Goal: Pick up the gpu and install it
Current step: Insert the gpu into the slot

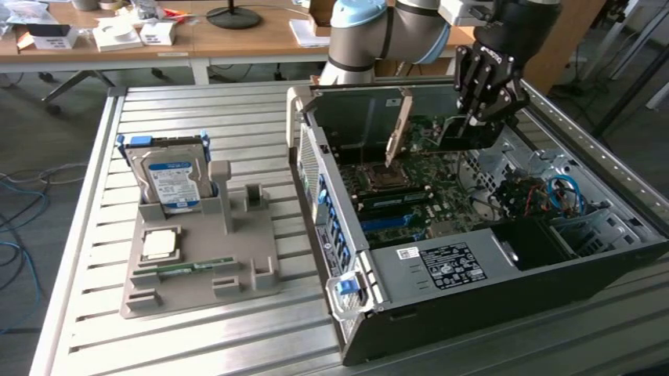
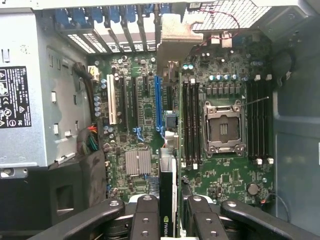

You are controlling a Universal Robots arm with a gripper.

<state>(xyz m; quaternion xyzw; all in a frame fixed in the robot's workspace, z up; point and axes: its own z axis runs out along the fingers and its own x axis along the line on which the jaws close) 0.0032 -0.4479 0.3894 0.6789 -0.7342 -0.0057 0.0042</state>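
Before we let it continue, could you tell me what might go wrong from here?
The gpu, held edge-on between the fingers, may not line up with the blue slot, so pressing down could strain the motherboard. Its bracket could also catch on the rear slot frame.

Setting: robotics lab with a workshop bench. A robot arm (image 1: 392, 31) stands over a slatted aluminium table (image 1: 84, 235) carrying an opened desktop PC case (image 1: 522, 305) and a grey parts fixture (image 1: 199, 290). Behind are cluttered wooden desks (image 1: 262, 39), with loose cables (image 1: 16, 188) on the floor.
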